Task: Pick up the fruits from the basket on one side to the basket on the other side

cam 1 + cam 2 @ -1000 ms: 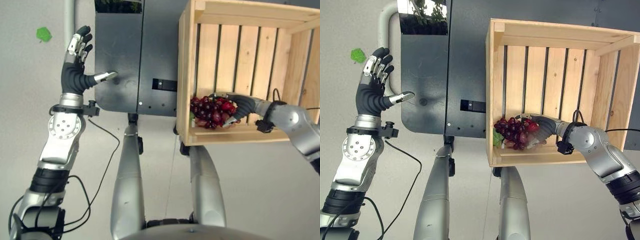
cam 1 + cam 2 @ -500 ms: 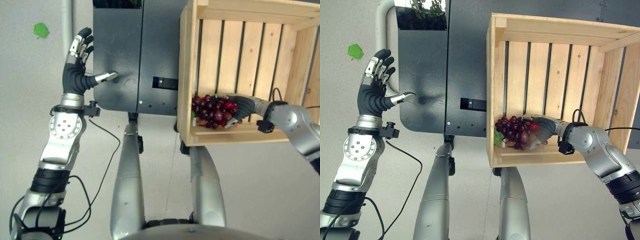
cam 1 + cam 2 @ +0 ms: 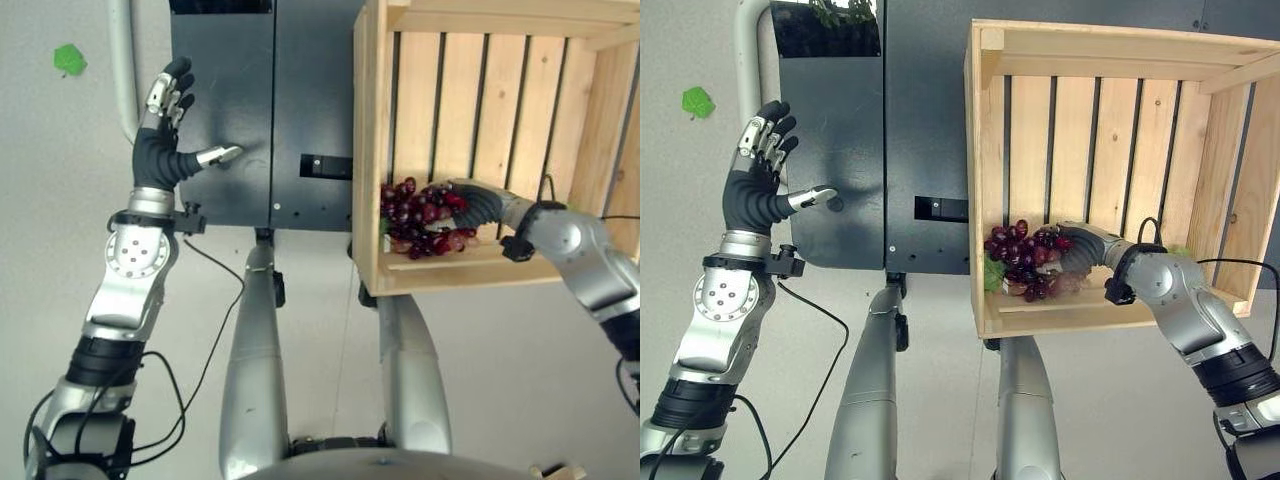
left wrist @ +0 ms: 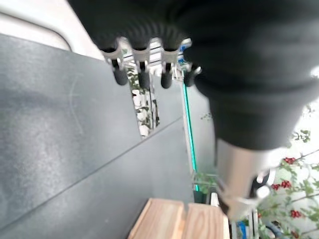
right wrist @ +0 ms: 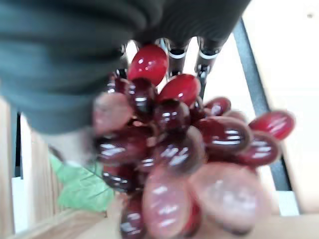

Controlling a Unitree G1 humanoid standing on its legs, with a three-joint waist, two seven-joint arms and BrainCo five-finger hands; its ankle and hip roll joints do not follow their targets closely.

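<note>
The right hand (image 5: 99, 55) sits directly against a bunch of dark red grapes (image 5: 184, 154), its dark-tipped fingers (image 5: 177, 52) curled over the bunch's far side. A green leaf (image 5: 82, 186) lies just beside the grapes. Pale wooden slats (image 5: 284, 64) of the crate stand behind the grapes, apparently with a dark gap between boards.

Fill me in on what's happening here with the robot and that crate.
The robot's right hand is reaching into a wooden crate and has its fingers curled round a bunch of red grapes, which sits low in the crate's near corner, close to the bottom slat. A green leaf shows beside the bunch. The left hand is raised with straight fingers and holds nothing, in front of a dark panel.
</note>
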